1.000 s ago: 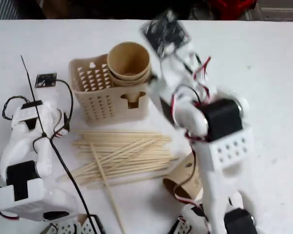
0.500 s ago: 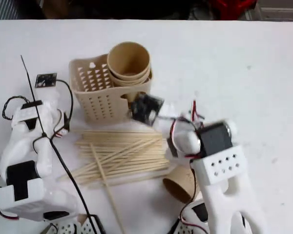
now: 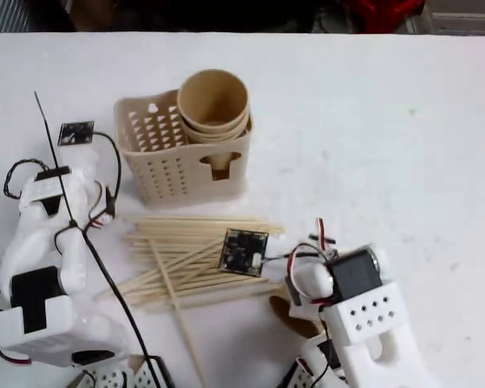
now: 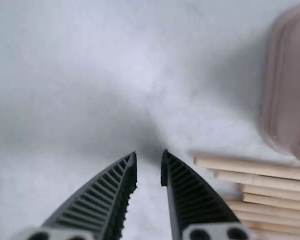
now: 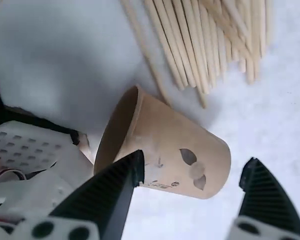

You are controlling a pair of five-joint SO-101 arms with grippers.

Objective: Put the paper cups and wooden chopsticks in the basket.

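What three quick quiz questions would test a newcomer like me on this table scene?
1. Fill the gap: the stacked paper cups stand in the ____.
2. Multiple choice: the loose cup at the open right gripper is A) upright, B) lying on its side, C) crushed flat.
3. True or false: the wooden chopsticks are inside the basket.

Key: 1 basket. 2 B. 3 false: they lie in a pile on the table, beside the basket.
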